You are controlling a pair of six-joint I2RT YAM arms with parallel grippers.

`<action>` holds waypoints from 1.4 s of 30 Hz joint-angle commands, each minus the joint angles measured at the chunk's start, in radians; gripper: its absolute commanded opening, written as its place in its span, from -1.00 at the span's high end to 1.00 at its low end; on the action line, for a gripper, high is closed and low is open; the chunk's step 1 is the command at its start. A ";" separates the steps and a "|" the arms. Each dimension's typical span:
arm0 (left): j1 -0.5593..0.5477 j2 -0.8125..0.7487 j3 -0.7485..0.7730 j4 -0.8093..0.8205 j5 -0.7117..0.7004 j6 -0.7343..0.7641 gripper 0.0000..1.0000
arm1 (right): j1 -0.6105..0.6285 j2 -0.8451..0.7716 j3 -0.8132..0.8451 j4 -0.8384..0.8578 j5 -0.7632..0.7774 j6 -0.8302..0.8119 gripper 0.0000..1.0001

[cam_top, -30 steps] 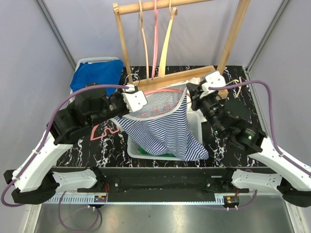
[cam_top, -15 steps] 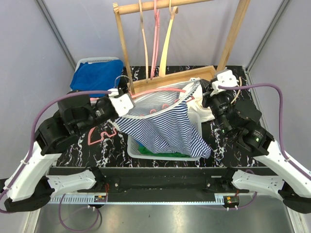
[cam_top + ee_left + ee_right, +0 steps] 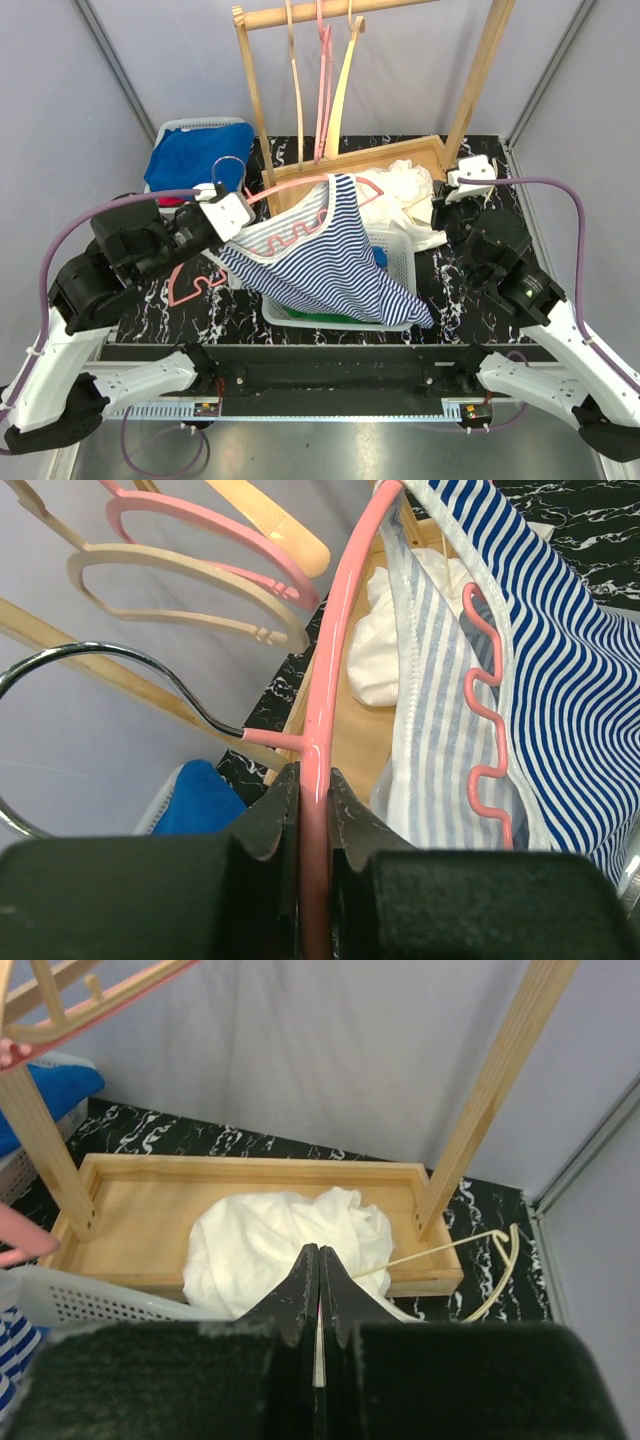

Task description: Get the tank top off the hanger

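The left claw (image 3: pixel 313 780) clamps the hanger (image 3: pixel 330 630); the right claw (image 3: pixel 319 1255), together and empty, should grip the tank top (image 3: pixel 340 270) and slide it off.

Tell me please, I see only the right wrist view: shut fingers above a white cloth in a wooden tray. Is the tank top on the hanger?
Observer: Yes. The striped tank top hangs from the pink hanger and drapes over the white basket.
Operator: What holds the hanger?
Observer: The left gripper is shut on its neck, just beside the metal hook.
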 commanded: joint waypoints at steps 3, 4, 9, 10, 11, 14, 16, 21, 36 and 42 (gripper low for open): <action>0.003 0.036 0.027 0.101 0.019 -0.007 1.00 | -0.006 0.013 -0.007 -0.055 -0.180 0.181 0.98; 0.001 0.042 0.032 0.095 0.040 -0.005 1.00 | -0.006 0.021 0.002 -0.047 -0.217 0.199 0.94; -0.025 0.092 0.032 0.079 0.048 0.002 1.00 | -0.006 0.073 0.111 -0.003 -0.477 0.327 0.29; -0.031 0.098 0.036 0.078 0.045 0.007 1.00 | -0.006 0.081 0.112 0.011 -0.505 0.339 0.26; -0.034 0.111 0.043 0.078 0.044 0.004 1.00 | -0.006 0.081 0.111 0.043 -0.551 0.365 0.25; -0.036 0.128 0.064 0.078 0.037 0.010 1.00 | -0.006 0.070 0.094 0.072 -0.591 0.396 0.21; -0.036 0.132 0.070 0.078 0.034 0.018 1.00 | -0.006 0.058 0.083 0.076 -0.600 0.419 0.19; -0.040 0.149 0.084 0.078 0.036 0.022 1.00 | -0.006 0.053 0.056 0.074 -0.666 0.460 0.19; -0.045 0.155 0.116 0.075 0.033 0.033 0.99 | -0.006 0.050 0.004 -0.010 -0.640 0.460 -0.09; -0.045 0.146 0.115 0.067 0.037 0.033 0.99 | -0.006 0.033 -0.023 -0.003 -0.639 0.470 -0.26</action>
